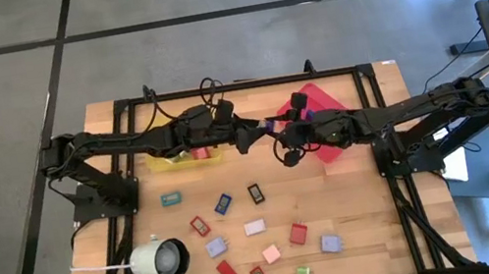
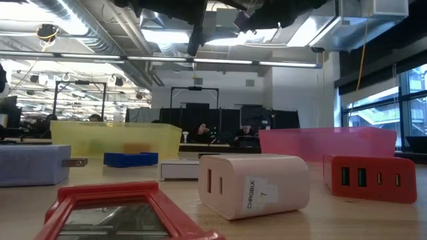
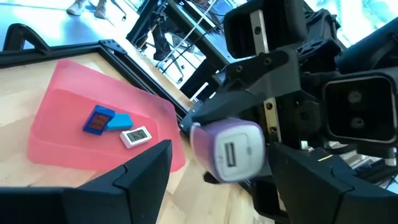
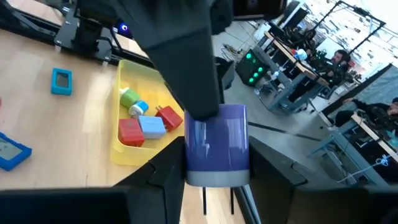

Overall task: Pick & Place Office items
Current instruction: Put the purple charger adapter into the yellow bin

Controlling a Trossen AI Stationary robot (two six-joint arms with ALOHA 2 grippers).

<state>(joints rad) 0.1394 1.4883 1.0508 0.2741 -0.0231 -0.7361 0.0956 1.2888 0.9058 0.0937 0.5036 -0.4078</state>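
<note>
Closed jaws of the right gripper (image 1: 274, 124) are seen from above, pinching a lilac block (image 1: 267, 124) just beside the red tray (image 1: 324, 104). Spread wide, the left gripper (image 3: 214, 158) frames it. Right wrist view: block (image 4: 217, 144) held in front of the yellow tray (image 4: 124, 152).

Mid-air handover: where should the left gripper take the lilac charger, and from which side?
Probably by the free end with the USB port. The right gripper is shut on the lilac charger's far half, and the port end juts toward the open left gripper. Come straight on from the left, closing on the two bare flat sides.
</note>
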